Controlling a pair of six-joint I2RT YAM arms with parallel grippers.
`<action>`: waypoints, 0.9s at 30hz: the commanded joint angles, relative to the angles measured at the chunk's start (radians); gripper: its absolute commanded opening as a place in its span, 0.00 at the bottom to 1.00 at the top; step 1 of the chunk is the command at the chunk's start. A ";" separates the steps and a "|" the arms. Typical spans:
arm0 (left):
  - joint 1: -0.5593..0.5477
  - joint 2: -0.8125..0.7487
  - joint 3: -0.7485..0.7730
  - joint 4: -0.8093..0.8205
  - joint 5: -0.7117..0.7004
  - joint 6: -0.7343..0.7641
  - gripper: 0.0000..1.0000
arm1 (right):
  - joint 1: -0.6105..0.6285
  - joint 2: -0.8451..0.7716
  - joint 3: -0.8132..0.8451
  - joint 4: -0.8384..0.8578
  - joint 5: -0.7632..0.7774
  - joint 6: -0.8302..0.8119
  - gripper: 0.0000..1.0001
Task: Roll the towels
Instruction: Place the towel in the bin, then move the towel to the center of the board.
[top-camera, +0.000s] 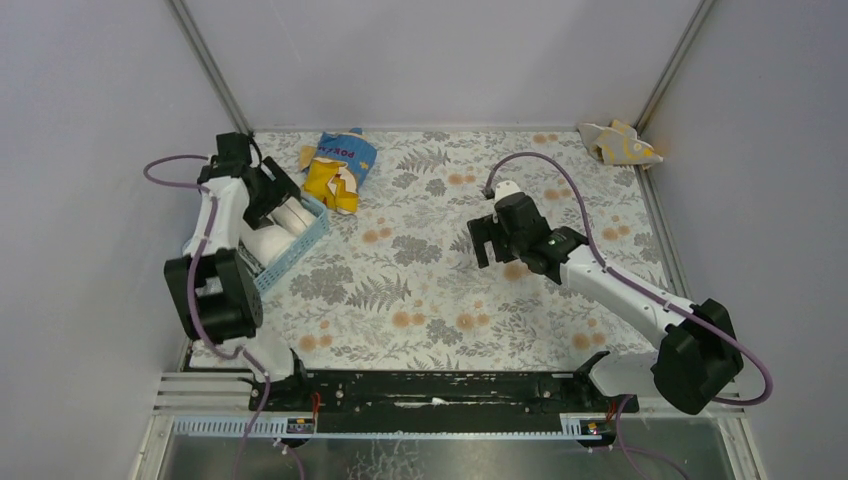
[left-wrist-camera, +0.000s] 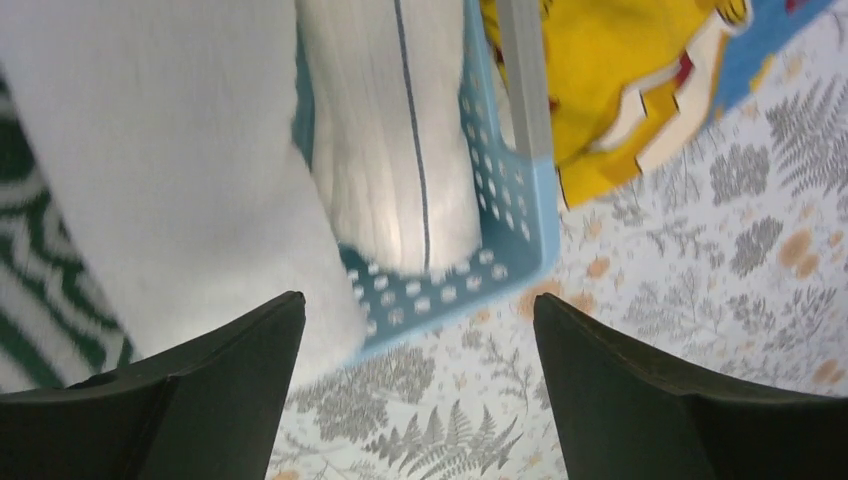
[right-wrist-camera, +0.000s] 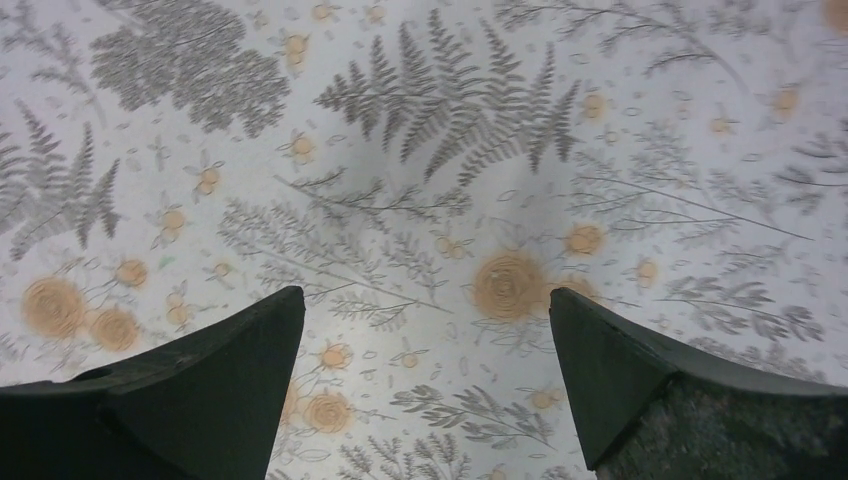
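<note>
The flat table top (top-camera: 430, 290) is covered with a pale cloth printed with grey fern leaves and little orange flowers (the right wrist view shows this print close up and a bit blurry). 3 plain light grey walls stand around it: the back wall (top-camera: 430, 60), the left wall (top-camera: 80, 120) and the right wall (top-camera: 780, 100). A thin silver metal post (top-camera: 215, 70) rises at each back corner. A long black bar (top-camera: 430, 388) runs along the near edge. The light is soft and even.
</note>
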 joint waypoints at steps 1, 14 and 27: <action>-0.101 -0.244 -0.149 0.073 -0.052 0.030 0.87 | -0.001 -0.014 0.087 -0.035 0.239 -0.050 0.99; -0.375 -0.660 -0.480 0.272 -0.097 0.111 1.00 | -0.234 0.346 0.316 0.133 0.645 -0.273 0.99; -0.491 -0.790 -0.568 0.337 -0.324 0.112 1.00 | -0.630 0.867 0.765 0.366 0.400 -0.364 0.96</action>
